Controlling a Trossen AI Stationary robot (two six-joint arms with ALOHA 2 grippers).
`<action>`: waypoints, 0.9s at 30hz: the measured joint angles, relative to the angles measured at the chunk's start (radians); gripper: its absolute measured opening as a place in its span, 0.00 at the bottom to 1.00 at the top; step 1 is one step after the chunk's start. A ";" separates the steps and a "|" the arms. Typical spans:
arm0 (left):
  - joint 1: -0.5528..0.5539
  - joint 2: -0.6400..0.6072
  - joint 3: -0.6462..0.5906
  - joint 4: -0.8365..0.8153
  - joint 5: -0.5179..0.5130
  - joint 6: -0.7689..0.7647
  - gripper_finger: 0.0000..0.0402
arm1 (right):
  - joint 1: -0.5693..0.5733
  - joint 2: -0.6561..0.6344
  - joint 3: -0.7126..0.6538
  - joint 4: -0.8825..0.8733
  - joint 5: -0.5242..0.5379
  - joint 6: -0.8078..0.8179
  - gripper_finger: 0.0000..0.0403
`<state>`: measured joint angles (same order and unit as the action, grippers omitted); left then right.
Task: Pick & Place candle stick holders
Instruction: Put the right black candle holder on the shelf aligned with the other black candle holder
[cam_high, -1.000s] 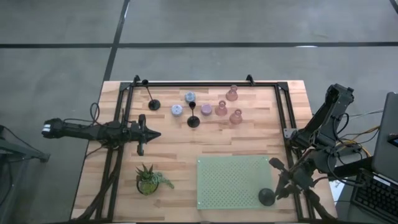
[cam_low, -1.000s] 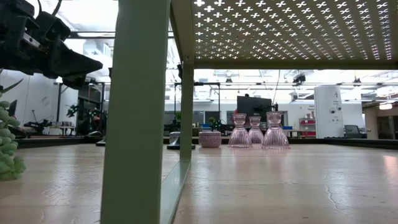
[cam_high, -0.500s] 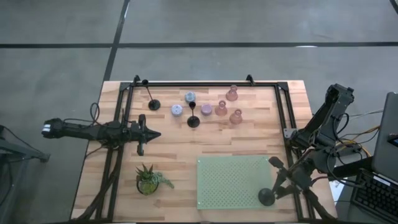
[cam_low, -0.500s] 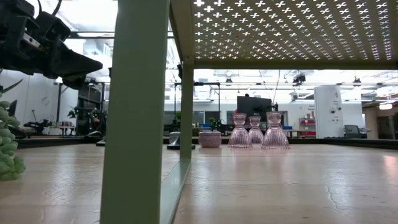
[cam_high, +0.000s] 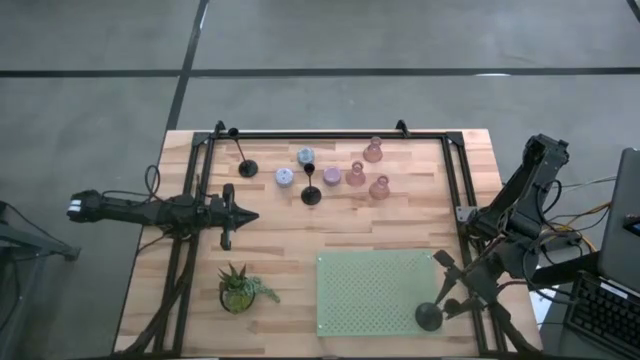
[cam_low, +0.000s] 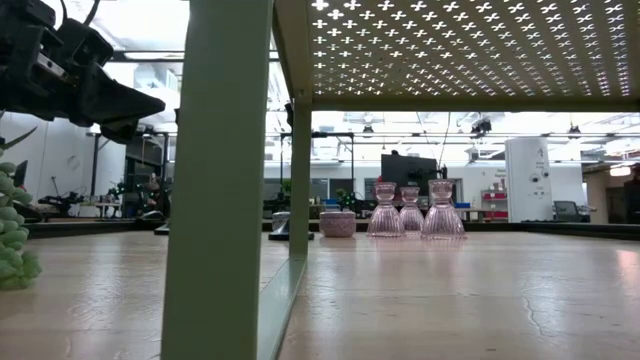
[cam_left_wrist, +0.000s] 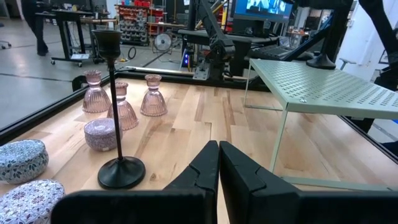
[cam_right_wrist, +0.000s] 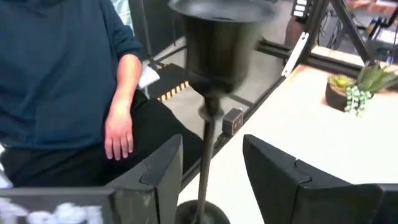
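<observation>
A black candle stick holder (cam_right_wrist: 210, 74) stands upright by its round base (cam_high: 429, 318) on the near right corner of the green perforated platform (cam_high: 375, 290). My right gripper (cam_right_wrist: 211, 149) is open, with one finger on either side of the thin stem and a gap on both sides. Two more black holders (cam_high: 311, 195) (cam_high: 247, 168), three pink bell-shaped ones (cam_high: 373, 150) (cam_high: 355, 174) (cam_high: 379, 187) and short round lilac and pale-blue ones (cam_high: 332, 176) (cam_high: 285, 177) (cam_high: 306, 156) stand at the table's far middle. My left gripper (cam_high: 235, 213) waits shut at the left.
A small green potted plant (cam_high: 240, 288) stands near the front left. A black frame (cam_high: 320, 133) runs along the table's far and side edges. A person sits beyond the table's near edge, one hand (cam_right_wrist: 118, 134) resting on a lap.
My right gripper has opened and let go of the black holder's stem. The holder stays upright on the green platform's near right corner.
</observation>
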<state>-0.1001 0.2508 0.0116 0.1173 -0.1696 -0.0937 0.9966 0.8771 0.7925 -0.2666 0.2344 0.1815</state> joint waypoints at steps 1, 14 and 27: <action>0.000 0.000 0.000 0.000 0.000 0.000 0.04 | 0.000 -0.009 0.000 -0.013 -0.001 0.016 0.41; 0.000 0.000 0.000 0.001 0.000 0.000 0.04 | 0.000 -0.130 0.000 -0.222 -0.010 0.259 0.40; 0.000 0.000 0.000 0.001 0.000 0.000 0.04 | 0.000 -0.180 0.001 -0.508 0.206 0.558 0.29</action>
<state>-0.0998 0.2512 0.0120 0.1181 -0.1696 -0.0940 0.9966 0.6975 0.7937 -0.7743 0.4407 0.7391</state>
